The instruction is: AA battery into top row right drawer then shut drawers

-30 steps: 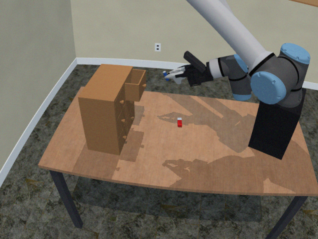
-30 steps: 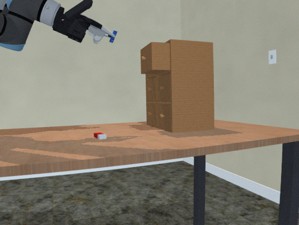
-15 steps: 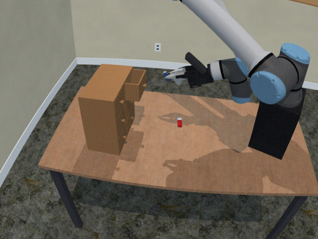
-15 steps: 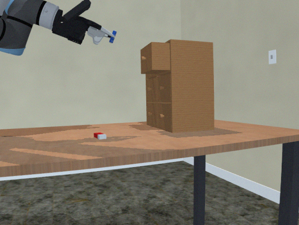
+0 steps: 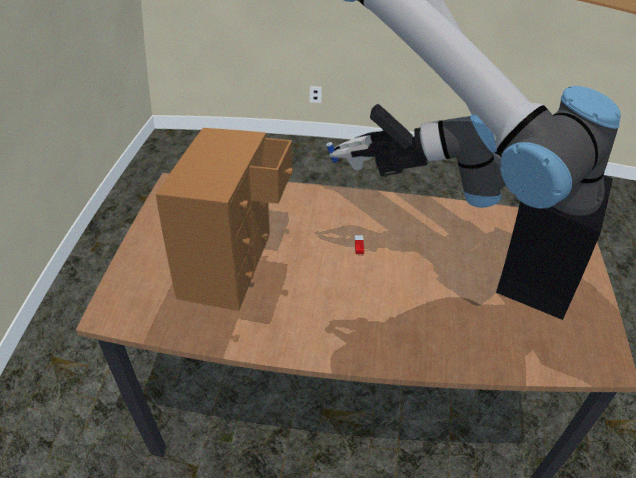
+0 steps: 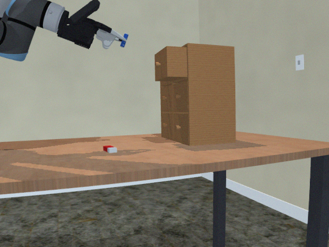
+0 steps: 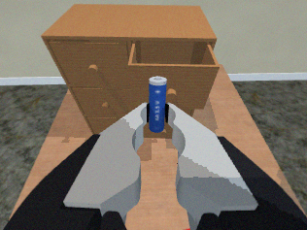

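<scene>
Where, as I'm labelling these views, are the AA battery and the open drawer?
AA battery point(image 5: 330, 149) point(image 6: 125, 36) point(image 7: 157, 103): top, exterior, wrist views; blue casing.
Open drawer point(image 5: 282, 182) point(image 6: 161, 71) point(image 7: 191, 82): top, exterior, wrist views; front panel.

The tool point(image 5: 333, 152) point(image 6: 124, 40) point(image 7: 156, 104) has tilted slightly nearer level, its wrist end lower.
</scene>
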`<state>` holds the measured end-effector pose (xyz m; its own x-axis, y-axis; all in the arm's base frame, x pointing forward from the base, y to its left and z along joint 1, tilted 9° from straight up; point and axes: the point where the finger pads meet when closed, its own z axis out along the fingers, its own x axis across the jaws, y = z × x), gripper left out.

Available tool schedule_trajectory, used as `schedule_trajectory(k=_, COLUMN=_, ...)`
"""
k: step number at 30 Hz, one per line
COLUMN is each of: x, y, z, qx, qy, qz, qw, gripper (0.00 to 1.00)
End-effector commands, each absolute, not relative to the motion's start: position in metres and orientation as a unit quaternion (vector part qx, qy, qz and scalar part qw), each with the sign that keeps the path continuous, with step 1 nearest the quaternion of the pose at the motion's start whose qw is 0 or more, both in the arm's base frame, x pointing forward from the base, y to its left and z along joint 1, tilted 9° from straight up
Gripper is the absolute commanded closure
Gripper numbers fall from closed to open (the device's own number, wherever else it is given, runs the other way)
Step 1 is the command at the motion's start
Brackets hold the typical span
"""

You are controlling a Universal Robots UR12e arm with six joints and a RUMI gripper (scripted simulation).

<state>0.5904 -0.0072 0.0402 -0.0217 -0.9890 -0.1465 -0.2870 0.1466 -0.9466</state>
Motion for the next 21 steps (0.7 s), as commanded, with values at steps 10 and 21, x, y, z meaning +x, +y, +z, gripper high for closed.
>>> schedule_trajectory(k=10, x=0.593, y=-0.007, z=0.041, qx=-0.528, qy=0.603, qz=-0.384, qw=0.458, gripper=0.95)
schedule_trajectory(k=21, x=0.601, y=-0.008, z=0.041, qx=-0.528, qy=0.603, qz=-0.384, qw=0.458, gripper=0.95)
